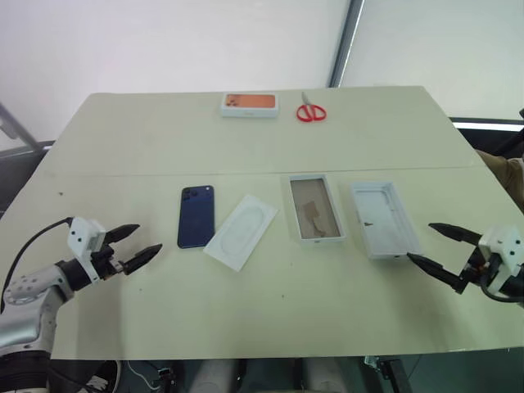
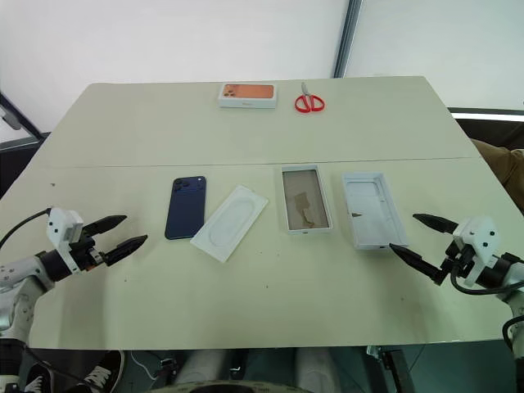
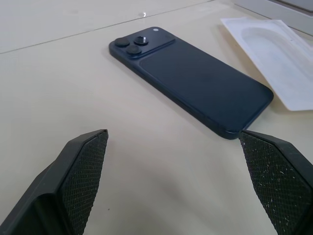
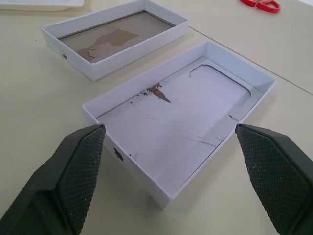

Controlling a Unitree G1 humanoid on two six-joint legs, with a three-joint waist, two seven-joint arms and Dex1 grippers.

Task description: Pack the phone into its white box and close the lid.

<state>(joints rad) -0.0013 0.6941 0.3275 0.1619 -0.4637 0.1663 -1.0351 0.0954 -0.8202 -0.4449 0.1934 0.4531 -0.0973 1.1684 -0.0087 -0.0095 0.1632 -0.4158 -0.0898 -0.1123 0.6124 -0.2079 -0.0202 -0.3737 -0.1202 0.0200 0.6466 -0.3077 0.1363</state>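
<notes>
Head view: on the pale table (image 1: 147, 155) four flat things lie in a row. The phone (image 1: 196, 215) lies back-up at the row's 9 o'clock end, its camera cluster toward 12 o'clock. Just beside it, toward 3 o'clock, a white insert card (image 1: 241, 231) lies tilted, touching the phone at one corner. Next is the white box (image 1: 316, 209), open side up, brownish lining showing, nothing in it. Last comes the lid (image 1: 385, 219), inside up, apart from the box. At the far edge, 12 o'clock, sit an orange-topped box (image 1: 249, 104) and red scissors (image 1: 310, 111). The left gripper (image 1: 136, 246) hovers at 9 o'clock of the phone, fingers spread, empty. The right gripper (image 1: 427, 246) has its fingers spread too, at 4 o'clock of the lid, with one tip near the lid's corner; touching or not, I cannot tell.

Left wrist view: spread black fingertips (image 3: 83, 169) frame the phone (image 3: 195, 83), which rests on the table clear of them.

Right wrist view: the lid (image 4: 181, 122), scuffed inside, lies between the wide-apart fingertips (image 4: 80, 166), with the white box (image 4: 117, 41) beyond
</notes>
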